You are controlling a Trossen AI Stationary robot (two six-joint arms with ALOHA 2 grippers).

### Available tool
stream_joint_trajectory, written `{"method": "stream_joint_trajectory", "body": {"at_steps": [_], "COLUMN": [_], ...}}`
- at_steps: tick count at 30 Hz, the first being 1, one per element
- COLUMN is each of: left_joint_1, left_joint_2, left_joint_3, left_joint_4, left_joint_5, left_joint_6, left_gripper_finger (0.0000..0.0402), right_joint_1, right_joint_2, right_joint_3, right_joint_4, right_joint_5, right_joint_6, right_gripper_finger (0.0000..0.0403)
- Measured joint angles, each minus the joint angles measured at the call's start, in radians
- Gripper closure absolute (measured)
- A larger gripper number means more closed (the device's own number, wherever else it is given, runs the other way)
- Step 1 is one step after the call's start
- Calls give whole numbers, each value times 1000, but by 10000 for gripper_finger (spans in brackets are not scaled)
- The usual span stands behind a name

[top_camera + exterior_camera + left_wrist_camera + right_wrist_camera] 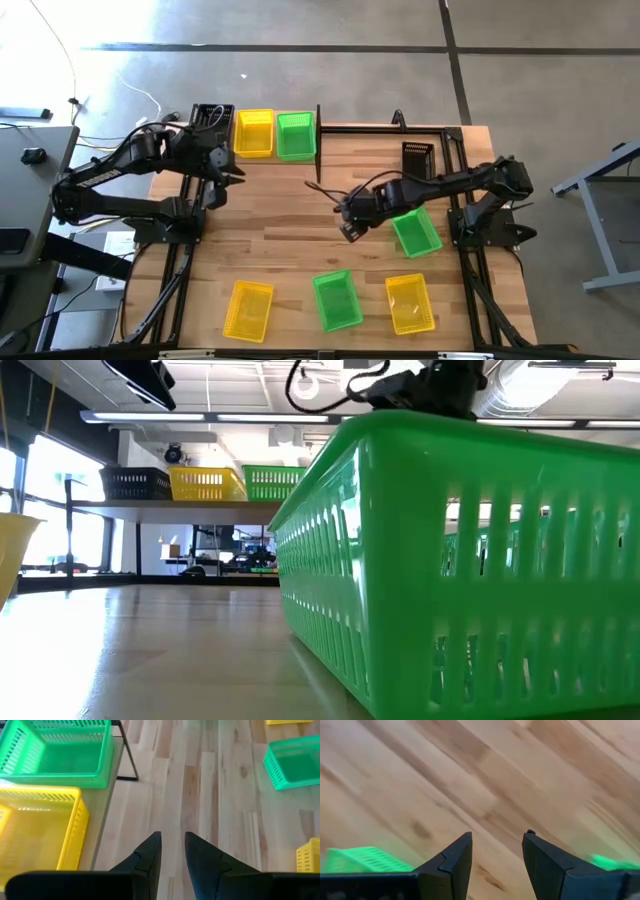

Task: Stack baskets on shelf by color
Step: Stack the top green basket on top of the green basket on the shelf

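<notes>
The shelf (310,120) stands at the table's far left and bears one black basket (212,118), one yellow basket (254,132) and one green basket (296,135) side by side; they also show in the low view (205,482). My left gripper (225,182) hovers just in front of the shelf, its fingers (172,851) a little apart and empty. My right gripper (346,216) is open and empty (496,851) above bare wood at mid-table. A green basket (416,230) rests on its base on the table under my right arm.
A black basket (417,158) stands at the far right of the table. Along the near edge lie a yellow basket (249,308), a green basket (337,300) and another yellow basket (410,303). Bare wood lies between the two grippers.
</notes>
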Motion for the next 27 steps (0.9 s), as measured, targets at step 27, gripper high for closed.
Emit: {"method": "stream_joint_trajectory", "body": {"at_steps": [27], "left_joint_1": [-33], "left_joint_2": [9], "left_joint_3": [0], "left_joint_4": [11], "left_joint_5": [-3], "left_joint_6": [3], "left_gripper_finger": [326], "right_joint_1": [29], "right_joint_2": [-109], "right_joint_3": [-134], "right_joint_4": [-578], "right_joint_5": [27], "right_joint_6": [-38], "right_gripper_finger": [245]}}
